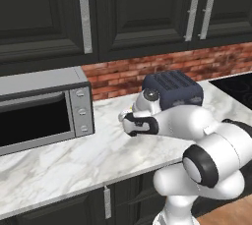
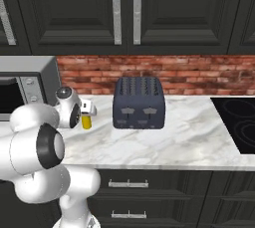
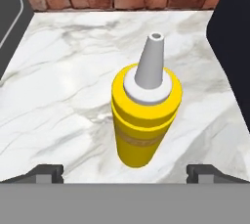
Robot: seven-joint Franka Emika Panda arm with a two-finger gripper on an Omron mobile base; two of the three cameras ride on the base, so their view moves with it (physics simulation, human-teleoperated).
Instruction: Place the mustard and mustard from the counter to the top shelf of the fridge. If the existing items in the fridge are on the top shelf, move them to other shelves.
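A slim yellow mustard (image 3: 145, 115) bottle with a thin pale nozzle stands upright on the white marble counter (image 3: 63, 71). In the hand view it sits between and just beyond the two dark fingertips, untouched. My gripper (image 3: 125, 173) is open, with nothing in the jaws. In the right base view the mustard (image 2: 87, 122) peeks out just below the white hand, left of the toaster. In the left base view the hand (image 1: 135, 121) hangs over the middle of the counter (image 1: 74, 155), pointing down and away.
A dark blue toaster (image 2: 139, 103) stands close to the right of the bottle, and a silver microwave (image 1: 44, 106) sits to the left. A brick backsplash (image 2: 174, 72) runs behind them. A black cooktop (image 2: 239, 122) lies at the far right. Dark cabinets hang overhead.
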